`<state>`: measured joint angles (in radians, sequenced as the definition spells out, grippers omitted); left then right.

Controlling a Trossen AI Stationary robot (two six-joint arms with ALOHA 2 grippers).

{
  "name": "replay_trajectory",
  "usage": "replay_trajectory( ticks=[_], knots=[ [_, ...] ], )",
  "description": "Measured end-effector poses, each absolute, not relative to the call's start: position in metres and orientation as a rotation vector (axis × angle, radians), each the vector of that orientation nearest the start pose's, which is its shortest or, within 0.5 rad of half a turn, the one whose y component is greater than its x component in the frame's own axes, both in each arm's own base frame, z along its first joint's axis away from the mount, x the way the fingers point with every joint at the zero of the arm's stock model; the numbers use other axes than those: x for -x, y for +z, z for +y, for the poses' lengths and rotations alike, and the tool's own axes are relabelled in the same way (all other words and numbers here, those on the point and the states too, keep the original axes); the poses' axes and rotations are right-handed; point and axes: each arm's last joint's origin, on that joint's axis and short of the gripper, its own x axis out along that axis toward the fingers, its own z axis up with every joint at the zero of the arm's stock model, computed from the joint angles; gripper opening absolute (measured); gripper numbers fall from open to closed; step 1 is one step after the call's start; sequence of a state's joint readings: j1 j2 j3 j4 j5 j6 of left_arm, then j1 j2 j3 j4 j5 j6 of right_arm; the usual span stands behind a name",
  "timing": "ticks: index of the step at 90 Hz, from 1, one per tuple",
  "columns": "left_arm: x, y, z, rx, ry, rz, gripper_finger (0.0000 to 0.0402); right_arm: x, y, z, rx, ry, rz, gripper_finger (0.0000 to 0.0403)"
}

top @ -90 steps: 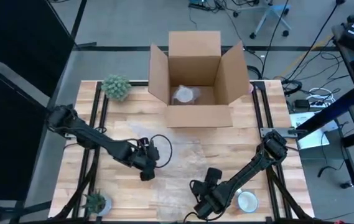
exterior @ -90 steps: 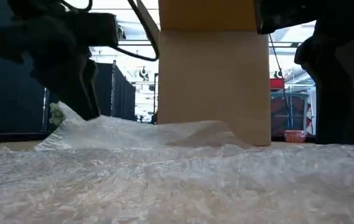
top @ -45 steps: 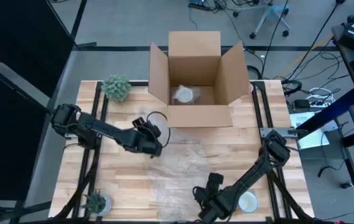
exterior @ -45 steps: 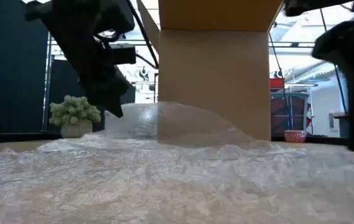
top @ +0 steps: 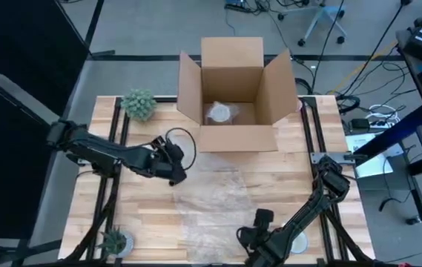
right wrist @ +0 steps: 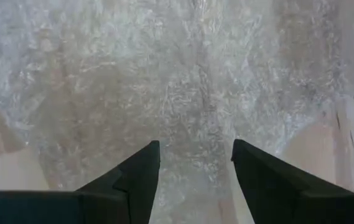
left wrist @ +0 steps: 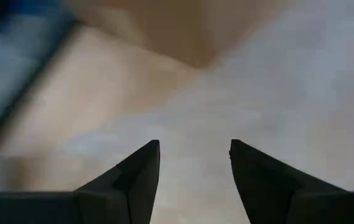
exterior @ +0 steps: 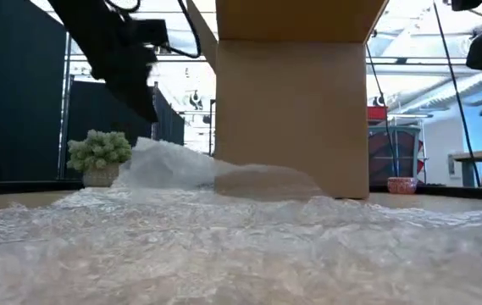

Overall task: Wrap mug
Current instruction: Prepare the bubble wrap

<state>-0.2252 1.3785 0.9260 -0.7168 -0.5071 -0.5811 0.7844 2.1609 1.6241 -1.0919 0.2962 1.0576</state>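
One white mug (top: 294, 241) stands bare at the near table edge, just beside the right gripper (top: 257, 245), fingers apart over the near edge of one bubble wrap sheet (top: 214, 200). This mug isn't wrapped yet. The left gripper (top: 175, 165), fingers apart, hovers by the sheet's far corner, near one cardboard box (top: 233, 93); two potted plants

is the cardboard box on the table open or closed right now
Open. The cardboard box has its flaps spread outward in the high view, showing a pale object inside.
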Motion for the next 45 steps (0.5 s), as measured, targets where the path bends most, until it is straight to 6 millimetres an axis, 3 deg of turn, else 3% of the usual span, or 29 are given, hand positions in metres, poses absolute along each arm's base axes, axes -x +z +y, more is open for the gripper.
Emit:
replay_trajectory(
  ticks=[13, 45],
  knots=[
    [-0.255, 0.214, -0.052, 0.239, 0.390, 1.065, 0.0180, -0.296, 0.154, 0.273, -0.063, -0.400, 1.346, 0.0187],
    [-0.291, 0.163, -0.076, 0.108, 0.217, 1.102, 0.0180, -0.309, 0.154, 0.269, -0.099, -0.402, 1.272, 0.0187]
  ],
)
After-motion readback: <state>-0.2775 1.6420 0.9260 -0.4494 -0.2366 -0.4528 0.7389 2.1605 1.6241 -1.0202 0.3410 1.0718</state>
